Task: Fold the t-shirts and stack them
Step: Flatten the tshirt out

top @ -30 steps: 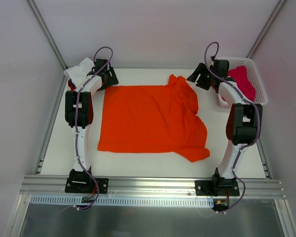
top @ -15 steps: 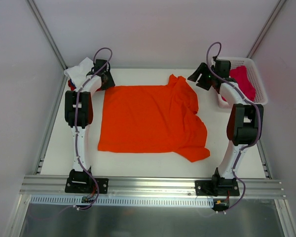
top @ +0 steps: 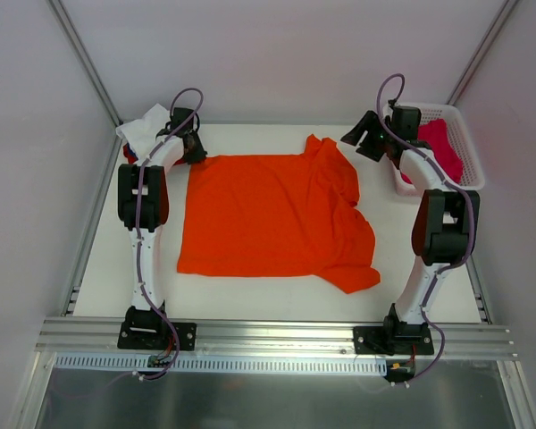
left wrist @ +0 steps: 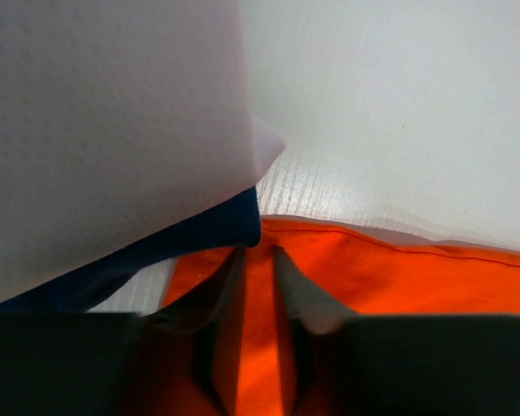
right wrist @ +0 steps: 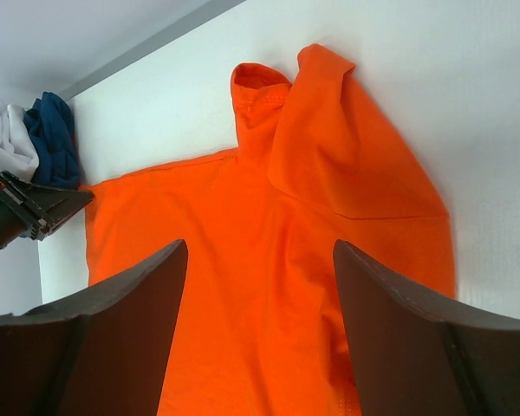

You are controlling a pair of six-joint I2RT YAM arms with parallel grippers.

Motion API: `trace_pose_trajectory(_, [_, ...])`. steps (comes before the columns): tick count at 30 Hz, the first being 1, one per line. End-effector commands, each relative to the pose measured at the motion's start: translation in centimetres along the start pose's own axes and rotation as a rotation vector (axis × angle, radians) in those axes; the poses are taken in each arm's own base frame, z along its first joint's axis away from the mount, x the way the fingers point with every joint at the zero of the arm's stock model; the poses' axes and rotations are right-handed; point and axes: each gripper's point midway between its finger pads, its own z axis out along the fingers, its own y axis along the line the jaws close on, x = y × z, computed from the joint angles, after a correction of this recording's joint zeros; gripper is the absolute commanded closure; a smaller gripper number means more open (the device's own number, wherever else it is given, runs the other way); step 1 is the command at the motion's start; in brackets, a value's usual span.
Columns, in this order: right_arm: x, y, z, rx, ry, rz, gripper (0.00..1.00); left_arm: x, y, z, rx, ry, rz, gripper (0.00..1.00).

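The bright orange t-shirt [top: 268, 214] lies spread on the white table, its right side rumpled and folded over [right wrist: 329, 173]. At the shirt's far left corner my left gripper [top: 196, 154] has its fingers drawn close on a ridge of the orange cloth [left wrist: 258, 256]. My right gripper [top: 362, 138] hangs open above the far right corner, nothing between its fingers [right wrist: 260, 251]. A magenta-pink t-shirt [top: 439, 147] sits in the basket. Folded white [left wrist: 113, 130] and navy [left wrist: 199, 234] t-shirts are stacked just beyond the left gripper.
The white mesh basket [top: 469, 156] stands at the far right corner, close behind the right arm. The folded stack [top: 143, 130] fills the far left corner. Enclosure walls ring the table and a metal rail [top: 268, 335] runs along its near edge.
The left gripper's fingers have closed in on the shirt's far left corner. The right gripper has barely moved, still open. The shirt lies unmoved.
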Motion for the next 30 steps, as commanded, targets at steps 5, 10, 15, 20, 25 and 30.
trace_pose_trajectory(5, [-2.6,2.2,-0.9,-0.071,-0.042,-0.039,0.28,-0.7,-0.4,-0.4,0.011,0.007,0.005,1.0])
trace_pose_trajectory(10, [-2.1,0.1,1.9,-0.034,-0.005,-0.03,0.27,-0.6,-0.4,-0.4,0.014,0.011,0.007,1.0])
trace_pose_trajectory(15, [-1.3,-1.8,5.4,-0.027,0.063,-0.002,0.25,-0.5,-0.5,-0.5,0.019,0.014,0.011,1.0])
trace_pose_trajectory(20, [-3.2,-3.3,7.1,-0.032,0.044,0.05,0.25,-0.4,-0.6,-0.5,0.021,0.013,0.012,1.0])
trace_pose_trajectory(25, [-3.9,-4.2,9.4,-0.075,0.051,0.119,0.26,-0.5,-0.5,-0.5,0.02,0.013,0.014,1.0])
trace_pose_trajectory(30, [-4.5,-5.3,11.3,-0.136,0.04,0.197,0.27,-0.5,-0.5,-0.5,0.02,0.012,0.016,1.0])
